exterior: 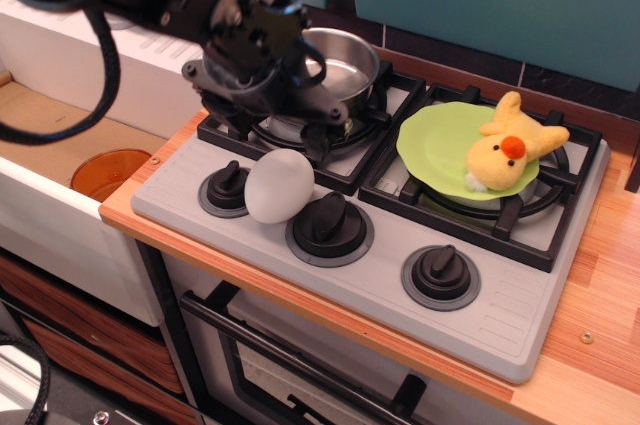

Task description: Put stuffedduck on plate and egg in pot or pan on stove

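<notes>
The yellow stuffedduck [508,152] lies on the light-green plate [440,143], which rests on the right burner of the grey stove [505,317]. The white egg [279,186] sits on the stove's front panel between the left and middle knobs. The shiny steel pot [345,60] stands on the left burner. My black gripper [268,132] hangs low over the front of the left burner, just behind and above the egg. Its jaws are spread apart and hold nothing. It hides the pot's left side.
An orange round bowl [108,173] sits in the sink well at the left. A white dish rack [90,40] lies behind the sink. Three black knobs [441,273] line the stove front. The wooden counter [610,275] runs along the right side.
</notes>
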You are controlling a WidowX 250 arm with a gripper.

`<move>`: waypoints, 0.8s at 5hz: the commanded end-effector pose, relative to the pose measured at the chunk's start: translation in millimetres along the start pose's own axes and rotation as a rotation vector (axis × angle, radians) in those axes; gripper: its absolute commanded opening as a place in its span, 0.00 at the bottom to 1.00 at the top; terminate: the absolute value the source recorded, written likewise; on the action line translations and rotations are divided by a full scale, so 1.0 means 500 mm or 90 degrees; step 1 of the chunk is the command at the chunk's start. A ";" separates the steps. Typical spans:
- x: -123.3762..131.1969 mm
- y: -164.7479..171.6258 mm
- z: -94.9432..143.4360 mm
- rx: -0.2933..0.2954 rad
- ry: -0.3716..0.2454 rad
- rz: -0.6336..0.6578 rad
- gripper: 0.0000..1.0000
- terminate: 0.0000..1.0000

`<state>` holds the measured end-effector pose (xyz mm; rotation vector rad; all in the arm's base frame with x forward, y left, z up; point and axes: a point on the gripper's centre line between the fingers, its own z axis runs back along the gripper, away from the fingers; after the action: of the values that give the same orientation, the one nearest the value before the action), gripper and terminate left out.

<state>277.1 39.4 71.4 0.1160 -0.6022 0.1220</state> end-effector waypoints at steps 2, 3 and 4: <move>-0.019 -0.013 -0.016 -0.001 -0.021 0.020 1.00 0.00; -0.040 -0.021 -0.019 -0.003 -0.022 0.032 1.00 0.00; -0.057 -0.032 -0.021 -0.009 -0.025 0.041 1.00 0.00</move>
<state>255.0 24.3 37.3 0.0828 -0.6339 0.1877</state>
